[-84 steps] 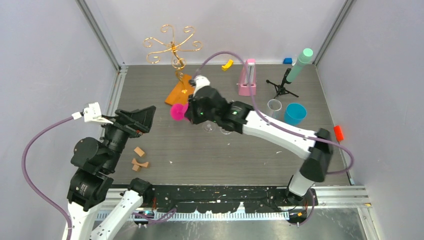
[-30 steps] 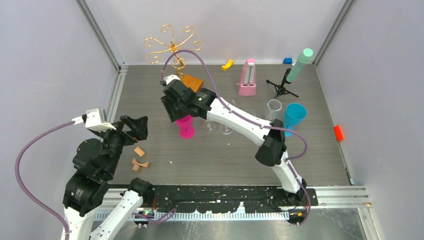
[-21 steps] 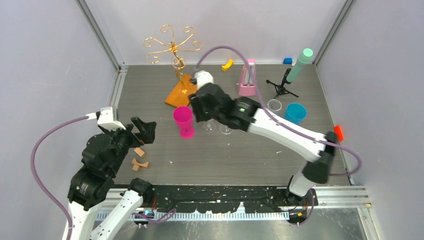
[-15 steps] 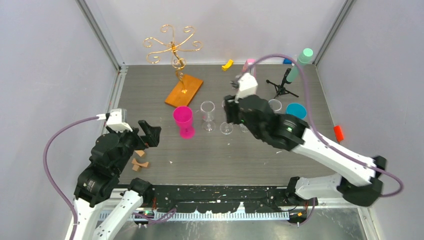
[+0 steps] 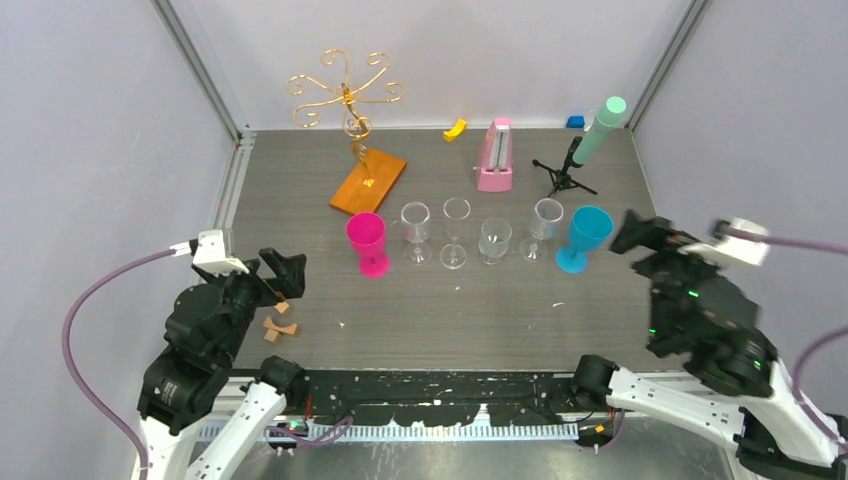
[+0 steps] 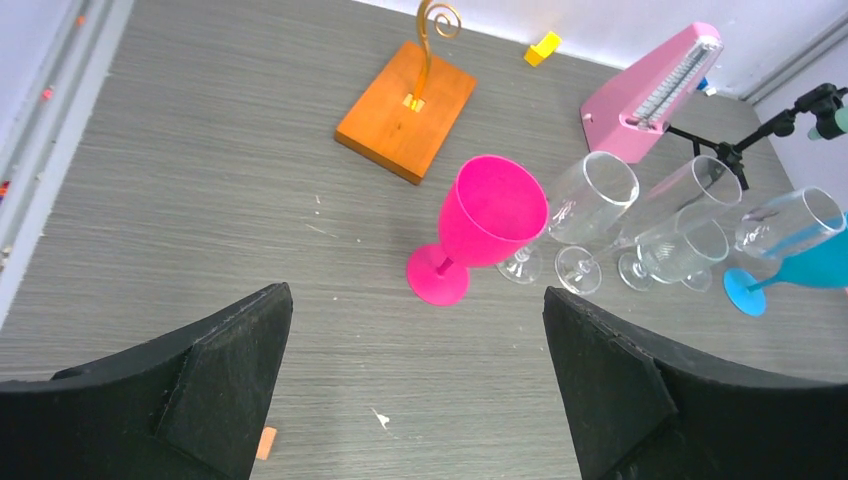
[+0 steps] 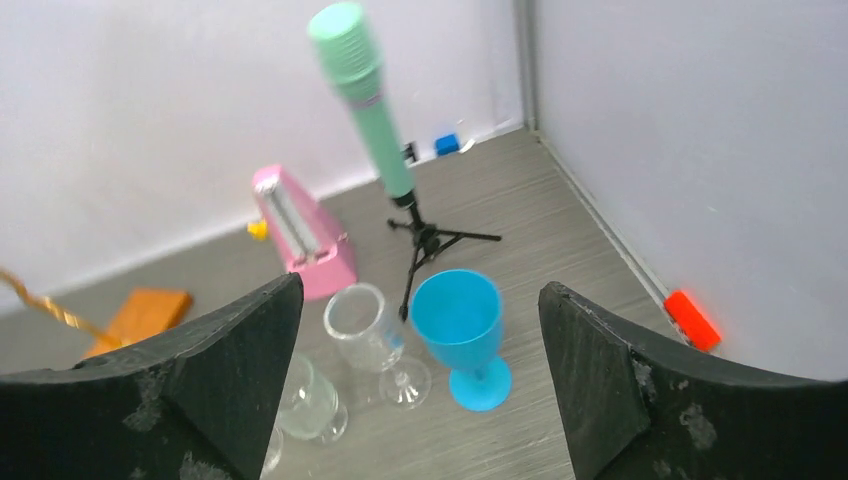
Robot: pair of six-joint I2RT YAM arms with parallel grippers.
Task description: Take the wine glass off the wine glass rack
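Observation:
The gold wine glass rack (image 5: 345,92) stands at the back left on its orange base (image 5: 368,182), and nothing hangs from its curled arms. A pink wine glass (image 5: 366,243) stands upright on the table in front of the base, at the left end of a row of several clear glasses (image 5: 455,232) and a blue one (image 5: 586,238). My left gripper (image 5: 283,272) is open and empty, well above the table at the near left, facing the pink wine glass (image 6: 480,225). Pulled back to the near right, my right gripper (image 5: 640,235) is open and empty, with the blue glass (image 7: 460,335) ahead of it.
A pink metronome (image 5: 494,155), a green microphone on a black tripod (image 5: 590,140), a yellow block (image 5: 455,128) and a blue block (image 5: 575,121) sit along the back. A red block (image 5: 678,265) lies at the right edge. Wooden blocks (image 5: 277,315) lie by the left gripper.
My right gripper let go of the pink wine glass, opened, and drew back from the rack area to the near right. The left arm shifted only slightly.

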